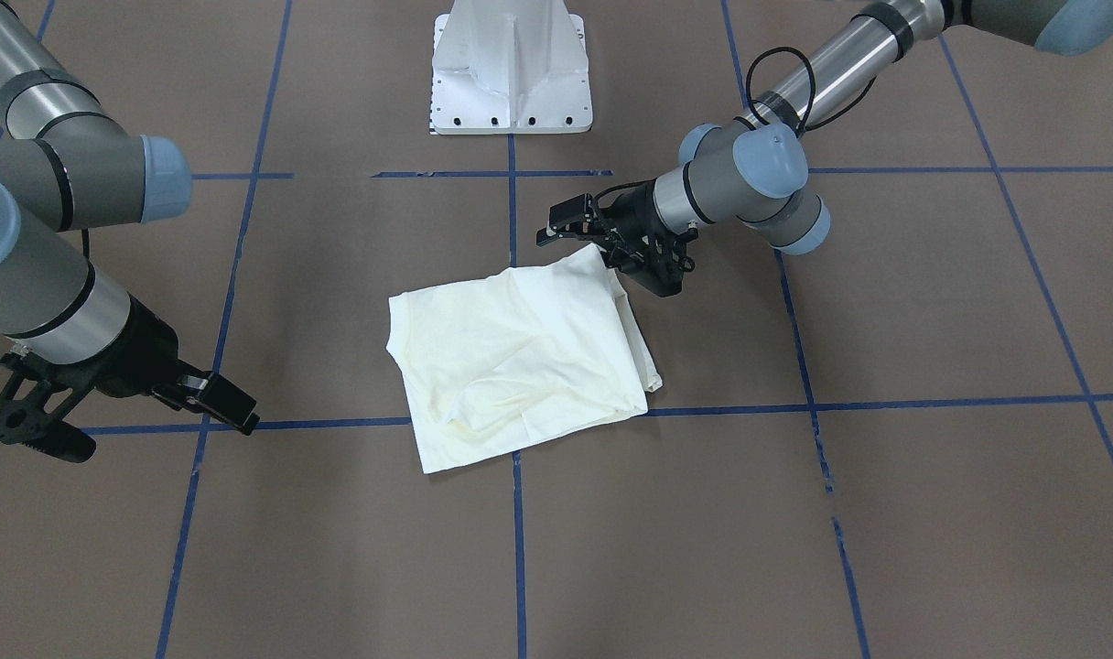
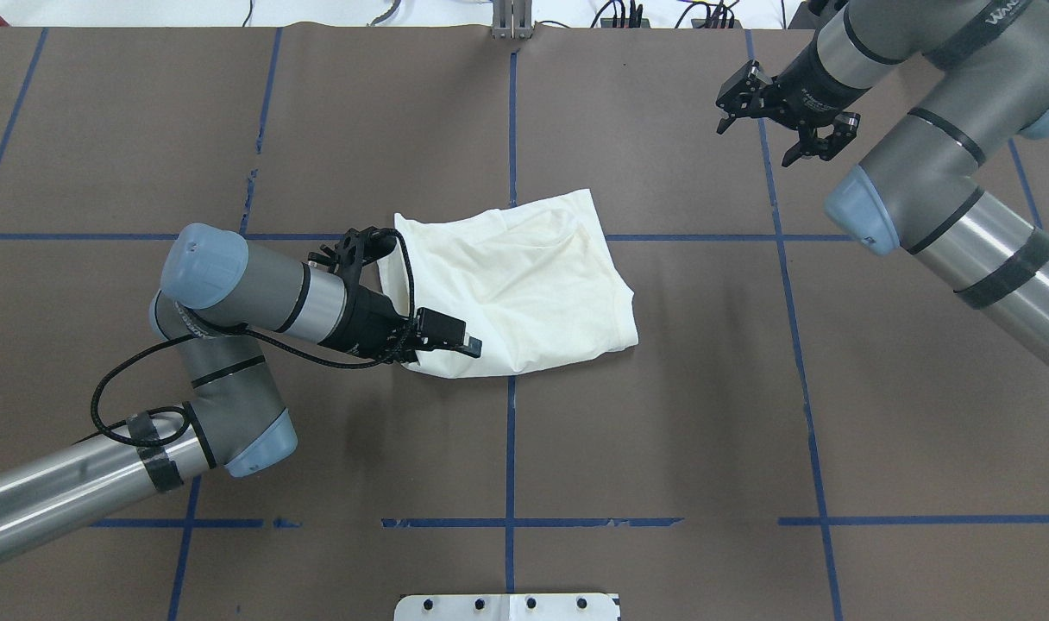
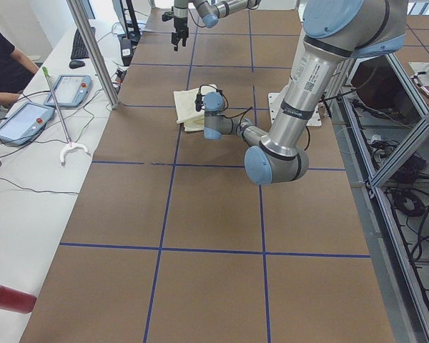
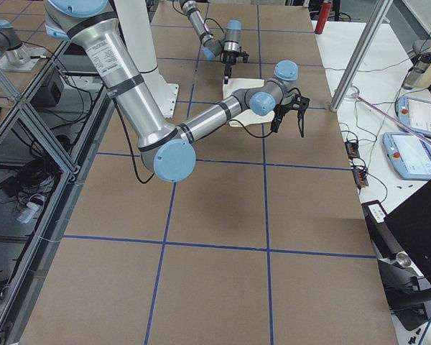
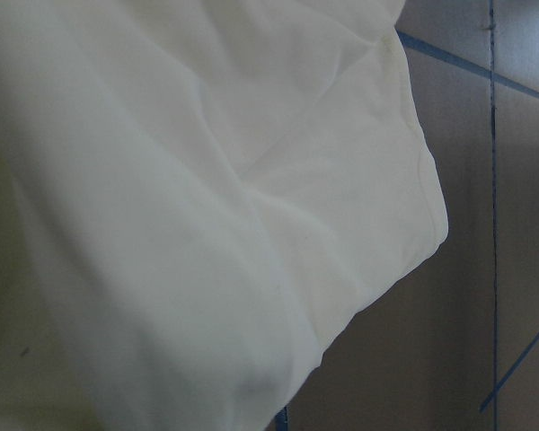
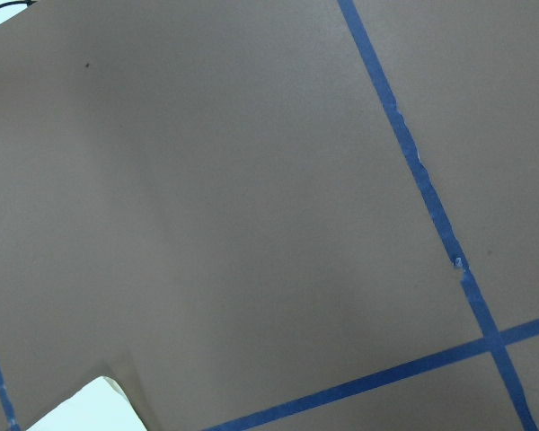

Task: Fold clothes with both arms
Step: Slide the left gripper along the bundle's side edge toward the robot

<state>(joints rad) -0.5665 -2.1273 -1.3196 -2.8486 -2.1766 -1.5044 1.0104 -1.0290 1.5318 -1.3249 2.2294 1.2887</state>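
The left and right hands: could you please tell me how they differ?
The black two-finger left hand sits against the edge of the folded cream shirt; the black two-finger right hand hangs over the brown table, well clear of it. The right hand's fingers are spread open; the left hand's are spread open too. Both are mounted on grey arms.

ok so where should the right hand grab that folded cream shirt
Probably its right-side edge: the cream folded fabric shirt lies flat with its layers ending there. Bring the open right hand in low from the robot's right; the left hand sits at the opposite edge.
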